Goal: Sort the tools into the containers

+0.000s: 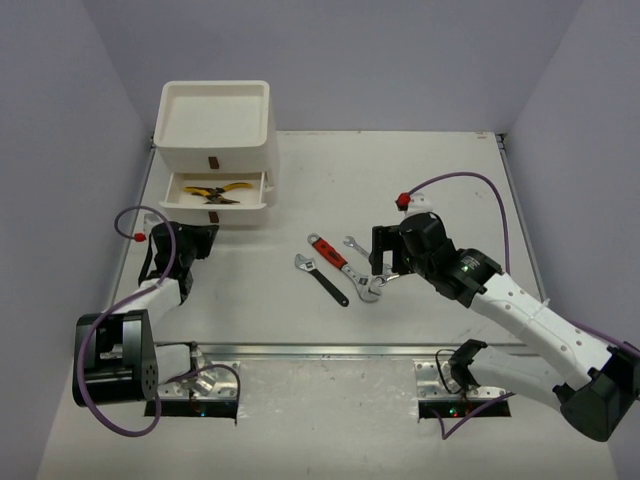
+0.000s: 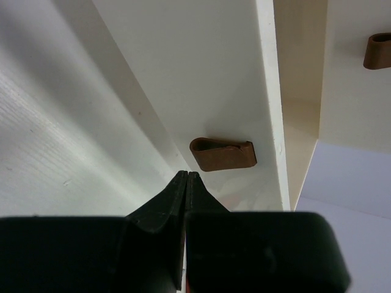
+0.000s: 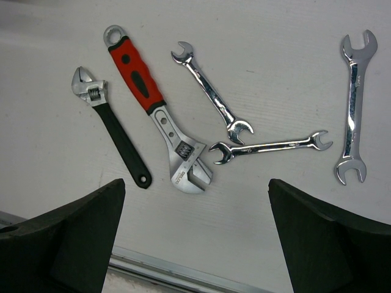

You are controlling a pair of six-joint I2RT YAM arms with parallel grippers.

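From above, white unit (image 1: 215, 140) back left, pliers (image 1: 215, 190) in its open drawer (image 1: 263, 190); wrenches (image 1: 328, 252) mid-table. Left wrist: left gripper (image 2: 186, 177) pinched shut, empty, below a handle (image 2: 223, 154); could slip off. Right wrist: right gripper (image 3: 194, 186) wide above crowded wrenches; might snag two.

Room mid-table, far-left blocked
Bare table (image 1: 250, 290) btwn open drawer (image 1: 240, 214) & wrenches (image 1: 328, 252); box (image 1: 215, 150) fills far-left corner.
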